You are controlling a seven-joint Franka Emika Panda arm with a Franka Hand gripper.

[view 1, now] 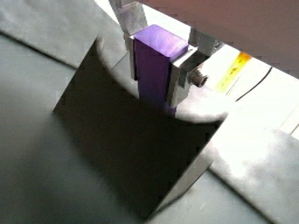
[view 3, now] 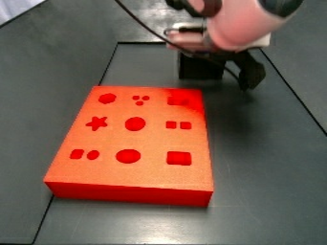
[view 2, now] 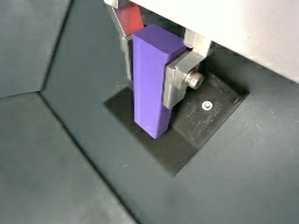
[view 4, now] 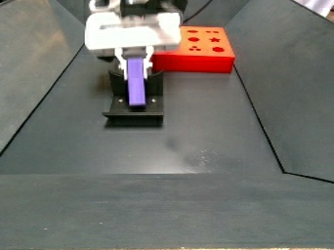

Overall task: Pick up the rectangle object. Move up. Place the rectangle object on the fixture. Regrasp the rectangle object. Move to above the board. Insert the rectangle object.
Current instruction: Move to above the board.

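While the gripper (view 4: 136,64) clamps the rectangle object (view 4: 136,80), it hangs over the fixture (view 4: 133,109).
Looks like the lifting step; next, keep hold and move up and away.

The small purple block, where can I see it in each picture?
Wrist view: the small purple oblong block stands between the gripper fingers.
Wrist view: block over the dark fixture.
Side view: hidden behind the arm.
Side view: block upright above the fixture.
Shared landmark: the fixture.
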